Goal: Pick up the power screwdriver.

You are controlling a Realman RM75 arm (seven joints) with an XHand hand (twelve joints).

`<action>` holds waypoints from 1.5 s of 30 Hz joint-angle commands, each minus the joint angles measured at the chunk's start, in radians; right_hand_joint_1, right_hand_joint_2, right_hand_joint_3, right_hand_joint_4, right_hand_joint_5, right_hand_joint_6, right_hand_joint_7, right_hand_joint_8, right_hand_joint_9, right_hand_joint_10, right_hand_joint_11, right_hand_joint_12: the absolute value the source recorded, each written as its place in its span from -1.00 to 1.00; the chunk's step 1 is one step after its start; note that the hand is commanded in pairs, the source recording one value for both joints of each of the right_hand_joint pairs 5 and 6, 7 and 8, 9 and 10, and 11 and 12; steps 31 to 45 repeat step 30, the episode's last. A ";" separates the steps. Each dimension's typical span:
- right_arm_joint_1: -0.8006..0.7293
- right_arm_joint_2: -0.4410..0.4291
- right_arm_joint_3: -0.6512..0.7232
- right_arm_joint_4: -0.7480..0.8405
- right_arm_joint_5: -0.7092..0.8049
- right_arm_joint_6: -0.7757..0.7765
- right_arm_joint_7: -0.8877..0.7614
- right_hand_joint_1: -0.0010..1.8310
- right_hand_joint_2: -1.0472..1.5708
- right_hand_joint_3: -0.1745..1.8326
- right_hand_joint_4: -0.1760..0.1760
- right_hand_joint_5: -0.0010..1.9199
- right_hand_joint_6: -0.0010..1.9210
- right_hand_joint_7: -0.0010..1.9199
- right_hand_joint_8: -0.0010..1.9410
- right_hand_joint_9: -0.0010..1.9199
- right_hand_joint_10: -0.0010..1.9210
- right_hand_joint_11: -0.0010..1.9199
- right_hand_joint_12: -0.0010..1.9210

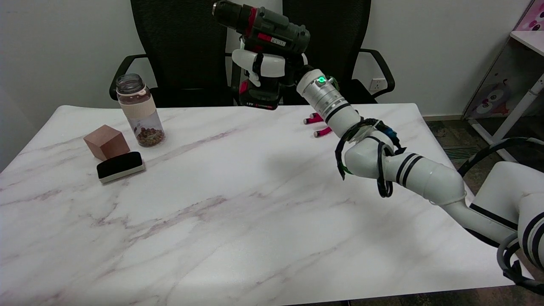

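Note:
The power screwdriver (260, 29) is dark grey-green with red trim and a black battery base marked 12V. It hangs in the air above the table's far edge, chuck pointing upper left. My right hand (264, 67) grips its handle, white fingers wrapped around it below the motor body. The right arm reaches in from the lower right across the marble table (238, 204).
At the far left stand a clear bottle (139, 111) with brown contents, a brown cube (106, 142) and a black-and-white eraser (120, 166). Pink pens (318, 125) lie near the far edge behind my forearm. Two black chairs (182, 46) stand behind the table.

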 commanded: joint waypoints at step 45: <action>-0.282 0.283 0.022 -0.473 0.034 0.018 -0.012 0.17 0.80 -0.11 1.00 1.00 1.00 1.00 0.98 1.00 1.00 1.00 1.00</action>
